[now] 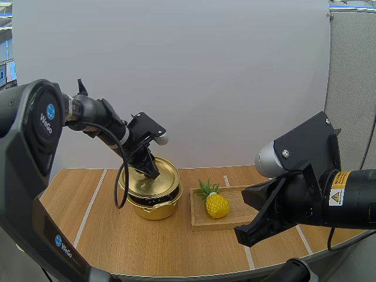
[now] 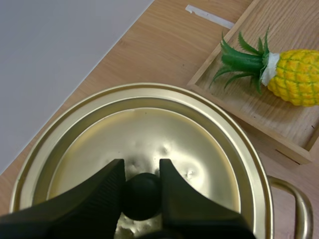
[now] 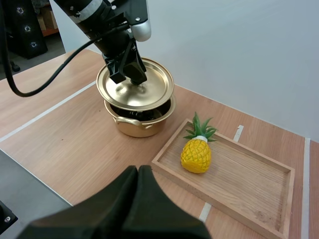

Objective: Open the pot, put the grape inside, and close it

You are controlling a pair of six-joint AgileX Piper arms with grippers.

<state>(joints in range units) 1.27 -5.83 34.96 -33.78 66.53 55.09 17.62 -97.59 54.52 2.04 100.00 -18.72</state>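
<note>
Nearest me, my right gripper point(image 3: 138, 170) hangs well short of the pot point(image 3: 139, 127), its fingers pressed together on nothing. It has to spread them before any pick, or it will just shove the fruit along.

Between it and the pot lies a shallow, pale-grained wooden tray point(image 3: 244, 172), just beside the pot. And here's the catch: what's in it is no grape but a small pineapple point(image 3: 196, 155), a bumpy yellow body with a stiff green crown. It's lying down, so it could roll under a pinch, and that crown may stop the lid seating.

Now the pot itself: gold metal, shiny, thin-walled, with loop handles. Its lid point(image 3: 149, 89) is a wide, dimpled, glossy disc, tilted, its near edge raised off the rim. I can't tell if the far edge is touching.

Farthest out, over the pot, my left gripper point(image 2: 142, 172) is clamped on the round black knob point(image 2: 142, 196). The knob is smooth and small, so the lid could swivel in the pinch, catch the rim and drag the pot across the table point(image 3: 75, 144).
</note>
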